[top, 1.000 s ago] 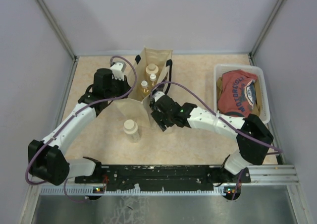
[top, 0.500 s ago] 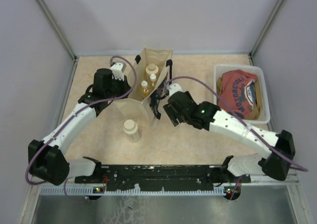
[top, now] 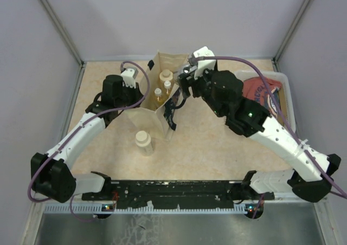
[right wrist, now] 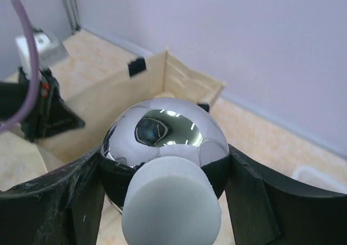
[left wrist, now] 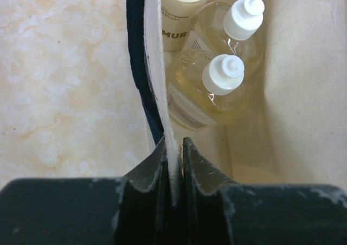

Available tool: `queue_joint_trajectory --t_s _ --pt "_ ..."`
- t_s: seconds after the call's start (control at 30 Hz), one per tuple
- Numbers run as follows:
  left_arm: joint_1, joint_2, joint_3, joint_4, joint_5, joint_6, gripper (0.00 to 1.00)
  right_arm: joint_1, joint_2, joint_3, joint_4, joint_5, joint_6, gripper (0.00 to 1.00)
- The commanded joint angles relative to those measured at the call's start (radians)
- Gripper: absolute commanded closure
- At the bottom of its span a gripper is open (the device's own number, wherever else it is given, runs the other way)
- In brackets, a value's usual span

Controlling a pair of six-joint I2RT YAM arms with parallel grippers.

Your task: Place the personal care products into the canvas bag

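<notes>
The cream canvas bag (top: pixel 173 59) stands open at mid-table. My left gripper (top: pixel 142 97) is shut on its left rim; the left wrist view shows the cloth edge (left wrist: pixel 162 93) pinched between the jaws (left wrist: pixel 173 143). Inside the bag are two amber bottles (left wrist: pixel 214 93) (left wrist: pixel 238 33) with white caps and a cream jar (left wrist: pixel 181 1). Another cream jar (top: pixel 143 139) stands on the table in front of the bag. My right gripper (top: pixel 188 74) hovers at the bag's right rear rim, shut on a round shiny bottle (right wrist: pixel 162 131) with a white cap (right wrist: pixel 171 204).
A white tub (top: pixel 291 101) with a red shirt sits at the right, partly hidden under my right arm. A navy strap (top: pixel 172 112) hangs over the bag's right side. Grey walls close in the back and both sides.
My right arm has swung up and back from in front of the bag to its right rear rim, carrying the round bottle. The left gripper has stayed on the rim.
</notes>
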State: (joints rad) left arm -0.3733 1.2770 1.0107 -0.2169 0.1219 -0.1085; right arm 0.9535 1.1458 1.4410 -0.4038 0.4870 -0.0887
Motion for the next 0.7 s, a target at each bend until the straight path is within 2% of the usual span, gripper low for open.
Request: queue_joint_trajectory --t_s 0.0,0.17,0.67 --pt "0.001 -0.025 0.002 0.026 0.020 -0.006 1.00 0.001 0.105 0.123 0.344 -0.148 -0.111 1.00" --pt "0.001 -0.046 0.003 0.031 0.065 -0.005 1.00 -0.021 0.195 0.139 0.391 -0.299 -0.054 1.00" --pt "0.002 -0.091 0.011 0.016 0.073 -0.002 1.00 -0.055 0.287 -0.014 0.405 -0.478 0.125 1.00"
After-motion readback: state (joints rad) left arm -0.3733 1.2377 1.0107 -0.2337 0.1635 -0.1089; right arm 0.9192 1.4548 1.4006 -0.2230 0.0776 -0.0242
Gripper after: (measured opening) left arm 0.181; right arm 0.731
